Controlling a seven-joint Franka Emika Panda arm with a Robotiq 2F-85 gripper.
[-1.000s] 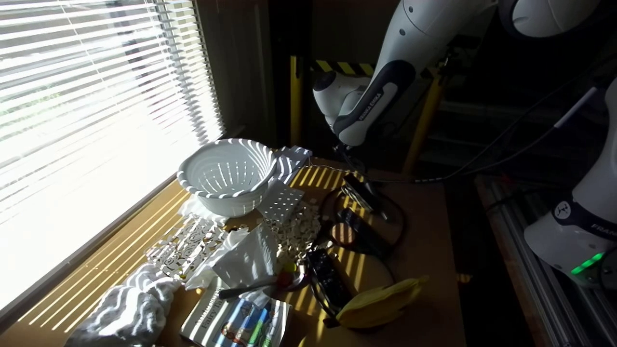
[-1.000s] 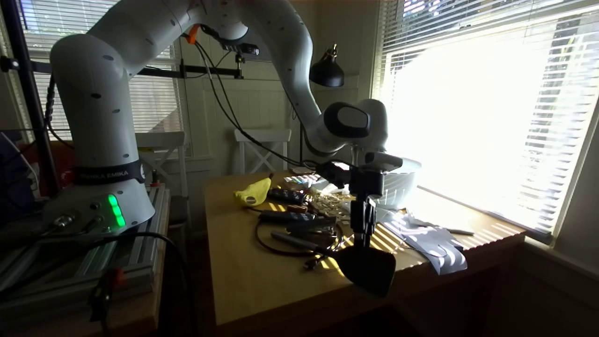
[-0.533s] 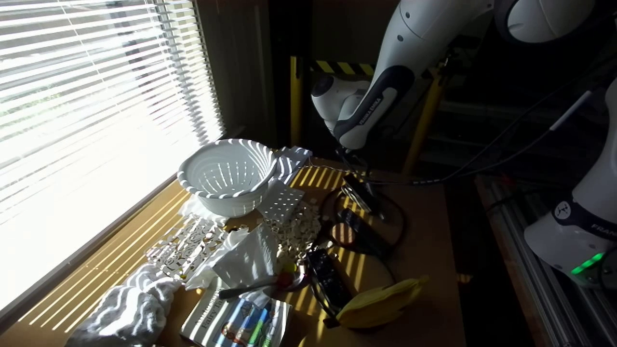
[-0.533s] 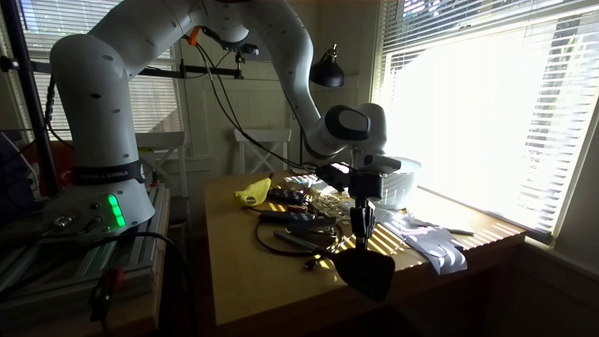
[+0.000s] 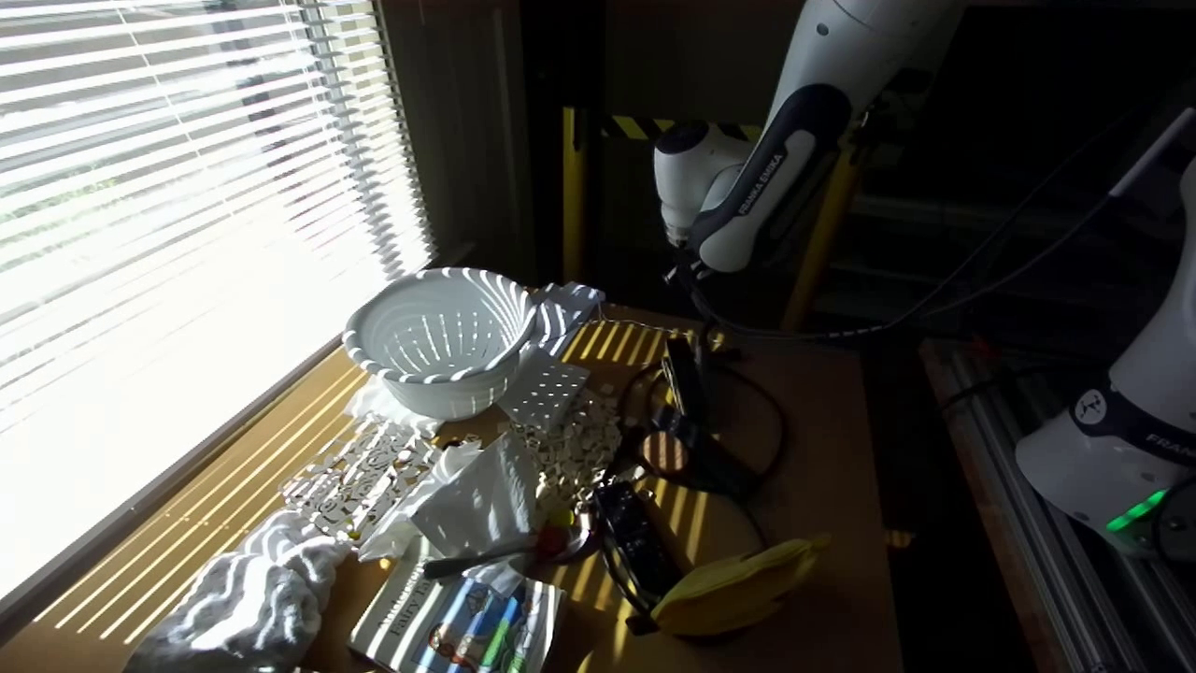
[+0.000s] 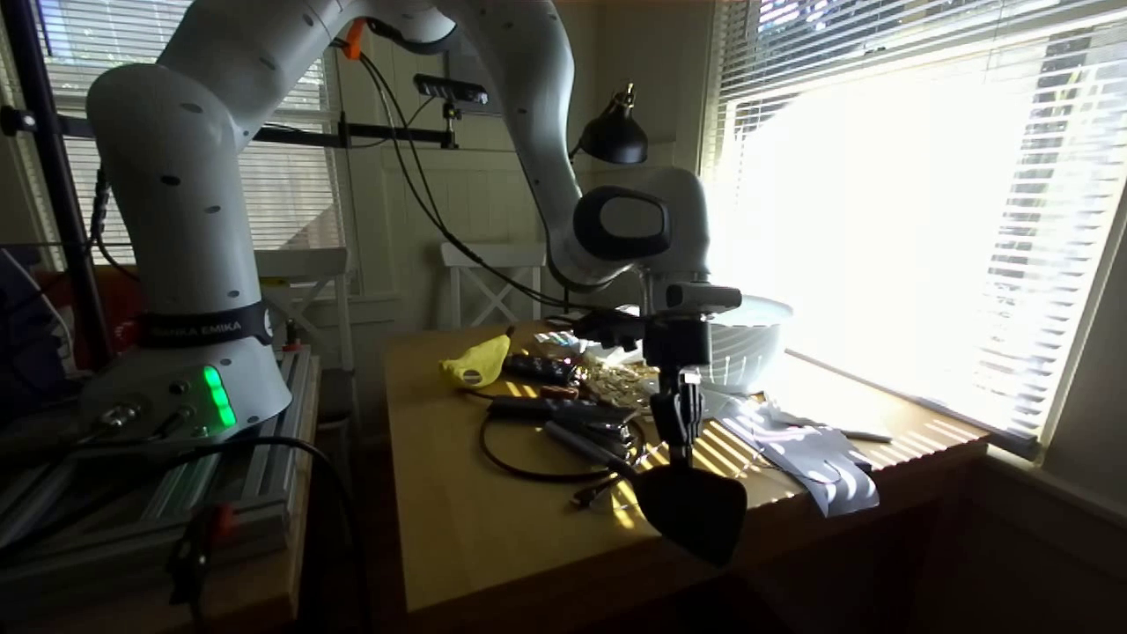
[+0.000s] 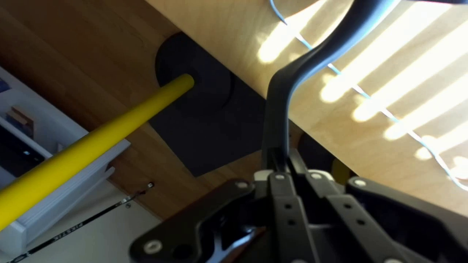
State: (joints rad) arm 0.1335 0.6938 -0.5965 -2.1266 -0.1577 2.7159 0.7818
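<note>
Spatula (image 6: 689, 515), black, one: held by its blade at the desk's (image 6: 467, 537) edge, handle reaching back toward a long black block (image 6: 528, 409). Hand (image 7: 284, 160): fingers closed, thin blade pinched between. Step, I judge: grip made. Next move calls for steadiness, handle clear of the block.

The spatula (image 6: 691, 511) looks like smooth plastic, matt in an exterior view, with a soft satin sheen where light strikes it in the wrist view. The fingers (image 7: 285, 193) are smooth and matt, and the screws (image 7: 360, 182) are shiny metal. The table (image 6: 475, 537) and the floor (image 7: 91, 54) are smooth wood. In both exterior views the arm (image 6: 176, 202) is smooth with a faint gloss, and the bowl (image 5: 458, 397) looks like smooth plastic. The cloth (image 5: 252, 598) looks fluffy and rough, the book (image 5: 458, 619) is smooth paper, and the rails (image 5: 1065, 561) look like metal.
</note>
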